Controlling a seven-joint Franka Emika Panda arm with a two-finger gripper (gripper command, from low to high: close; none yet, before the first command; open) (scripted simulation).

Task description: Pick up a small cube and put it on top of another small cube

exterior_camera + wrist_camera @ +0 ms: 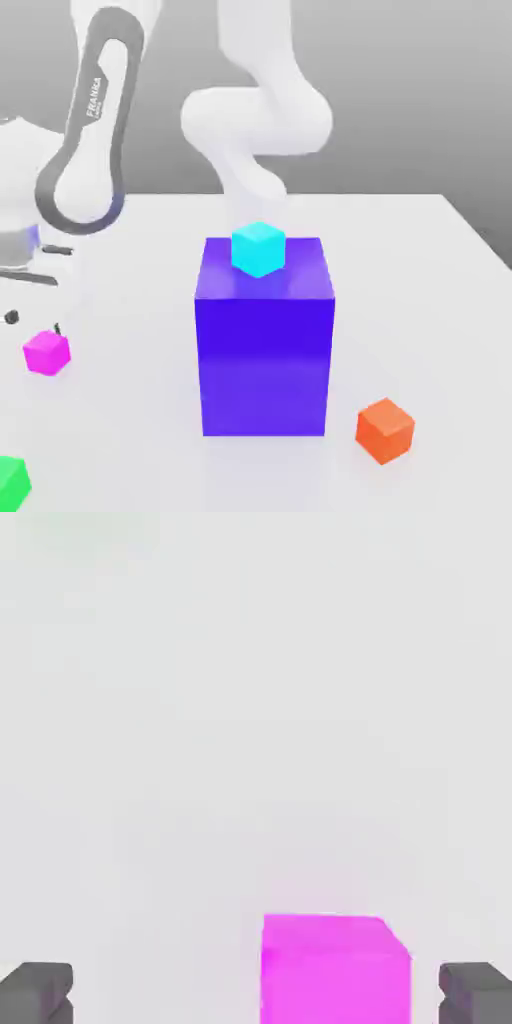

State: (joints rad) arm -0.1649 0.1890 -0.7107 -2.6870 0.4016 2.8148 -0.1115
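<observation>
Jaws (256,997) are spread wide, with the small cube (335,967) sitting below the fingertips (38,992) but not touching either — closer to one side. It's resting on the table (130,400), at the exterior view's left. Probably light and rigid, maybe slick — pinch its flat opposite faces, mid-height.
</observation>
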